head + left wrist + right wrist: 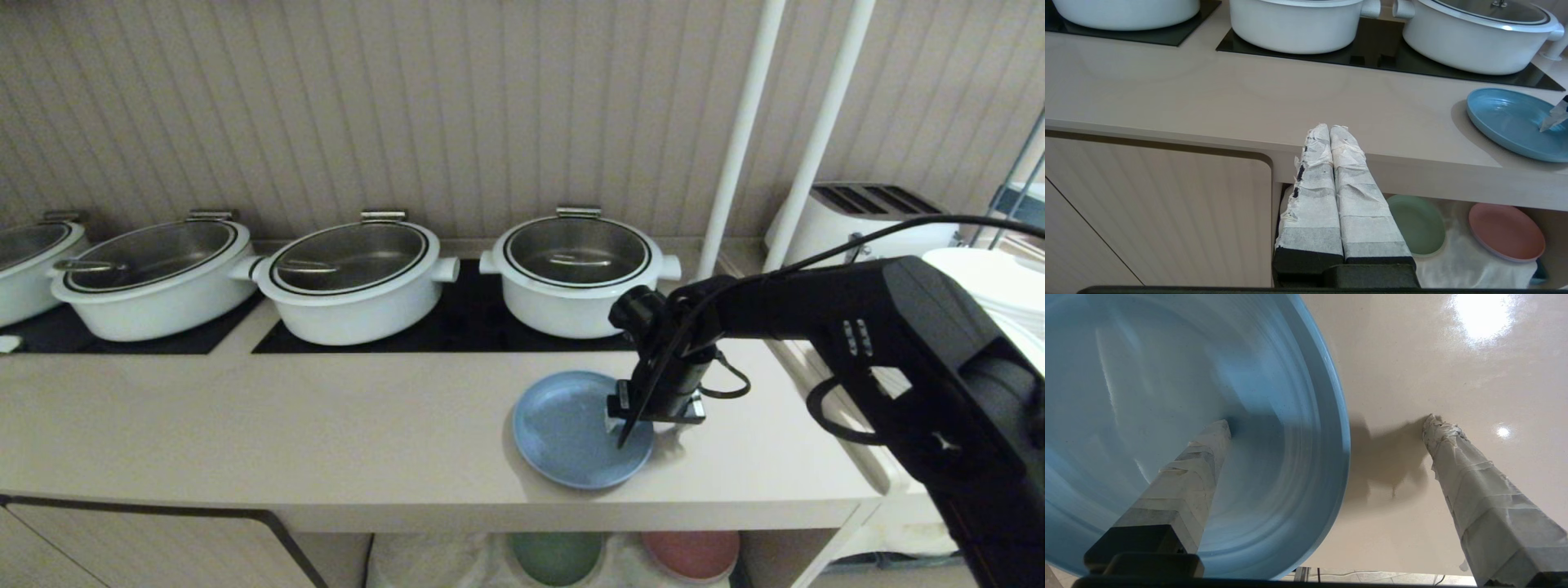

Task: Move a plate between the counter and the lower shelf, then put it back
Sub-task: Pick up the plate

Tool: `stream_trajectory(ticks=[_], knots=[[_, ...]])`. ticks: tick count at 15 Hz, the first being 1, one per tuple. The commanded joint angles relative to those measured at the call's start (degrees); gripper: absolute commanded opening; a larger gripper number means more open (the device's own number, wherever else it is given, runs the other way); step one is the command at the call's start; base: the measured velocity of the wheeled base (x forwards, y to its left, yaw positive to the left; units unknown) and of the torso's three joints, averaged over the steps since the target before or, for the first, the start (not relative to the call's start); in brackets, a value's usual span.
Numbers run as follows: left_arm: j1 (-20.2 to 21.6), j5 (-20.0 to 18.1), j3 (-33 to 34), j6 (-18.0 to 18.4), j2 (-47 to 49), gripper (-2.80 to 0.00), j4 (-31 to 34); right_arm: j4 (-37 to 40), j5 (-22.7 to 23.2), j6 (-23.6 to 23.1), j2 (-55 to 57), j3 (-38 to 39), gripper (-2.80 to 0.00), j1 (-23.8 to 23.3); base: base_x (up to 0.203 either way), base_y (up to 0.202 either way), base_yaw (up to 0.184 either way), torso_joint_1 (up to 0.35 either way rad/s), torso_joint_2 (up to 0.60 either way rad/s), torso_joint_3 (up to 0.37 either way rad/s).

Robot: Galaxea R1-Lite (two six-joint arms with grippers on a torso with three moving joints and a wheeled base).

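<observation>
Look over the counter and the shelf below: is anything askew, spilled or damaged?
Nothing is spilled or broken. The blue plate lies flat on the counter, its edge near the front lip. The right pincer stands open astride its rim.

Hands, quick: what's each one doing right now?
Left hand: shut, empty, parked level in front of the counter.
Right hand: open, straddling the plate rim, not gripping.

The counter (pixel 343 425) lies bare from 9 o'clock of the plate (pixel 571 433) to its far left end. White pots (pixel 351 286) block the back at 12 o'clock. On the lower shelf (pixel 1457 261), the green plate (pixel 1419 224) and pink plate (pixel 1504 230) occupy the floor.
</observation>
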Motion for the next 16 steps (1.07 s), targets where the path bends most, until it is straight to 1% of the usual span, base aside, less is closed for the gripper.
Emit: stream_trajectory(ticks=[1,6,7,16], knots=[[0.0,0.0,-0.1,-0.1,0.0,-2.8,0.0,0.5,0.0,0.2,0.1,0.1,0.0,0.0,0.0,0.0,0.0,0.0,0.0,0.0],[0.0,0.0,0.0,-0.1,0.0,-2.8,0.0,0.5,0.1,0.2,0.3,0.2,0.0,0.0,0.0,0.0,0.0,0.0,0.0,0.0],[0.0,0.0,0.0,-0.1,0.0,-2.8,0.0,0.4,0.1,0.2,0.4,0.1,-2.8,0.0,0.0,0.0,0.0,0.0,0.0,0.0],[0.0,0.0,-0.1,-0.1,0.0,-2.8,0.0,0.6,0.0,0.2,0.3,0.1,-2.8,0.0,0.0,0.0,0.0,0.0,0.0,0.0]])
